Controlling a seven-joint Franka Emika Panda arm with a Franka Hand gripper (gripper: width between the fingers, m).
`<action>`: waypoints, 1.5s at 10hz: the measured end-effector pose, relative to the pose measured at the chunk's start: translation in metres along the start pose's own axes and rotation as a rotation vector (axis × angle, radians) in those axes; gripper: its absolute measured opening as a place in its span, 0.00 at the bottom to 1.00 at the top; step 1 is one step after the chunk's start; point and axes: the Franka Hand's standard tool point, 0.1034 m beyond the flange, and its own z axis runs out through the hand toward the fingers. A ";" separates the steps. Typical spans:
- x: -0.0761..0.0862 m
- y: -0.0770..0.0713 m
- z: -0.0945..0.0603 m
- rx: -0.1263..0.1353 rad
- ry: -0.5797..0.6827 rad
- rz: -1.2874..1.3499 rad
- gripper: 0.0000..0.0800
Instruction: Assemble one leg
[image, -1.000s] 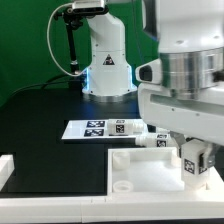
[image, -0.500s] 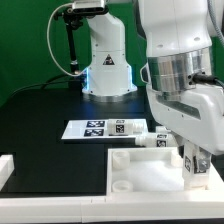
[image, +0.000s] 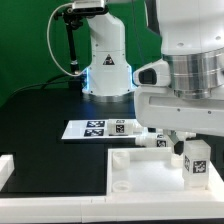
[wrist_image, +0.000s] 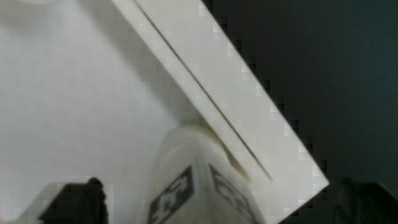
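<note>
Black counter (image: 40, 120), green backdrop. My wrist has swung round since half a second ago, yet the leg (image: 195, 160) stayed upright at lower right on the white panel (image: 130, 165); I judge seating unfinished. My fingers (wrist_image: 75, 202) stand spread either side, gripping nothing. Marker board (image: 95, 128) and spare leg (image: 150, 140) lie centre frame, obstructing nothing.

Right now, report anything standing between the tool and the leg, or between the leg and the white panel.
Nothing visible does. The leg stands upright between the fingers of the tool, over the white panel near the exterior view's right. A second leg lies beside the panel, out of the way.
</note>
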 end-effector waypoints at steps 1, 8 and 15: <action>0.001 0.001 0.000 -0.004 0.002 -0.090 0.81; 0.007 0.002 -0.002 -0.042 0.039 -0.360 0.49; 0.010 0.004 -0.001 0.051 0.005 0.502 0.36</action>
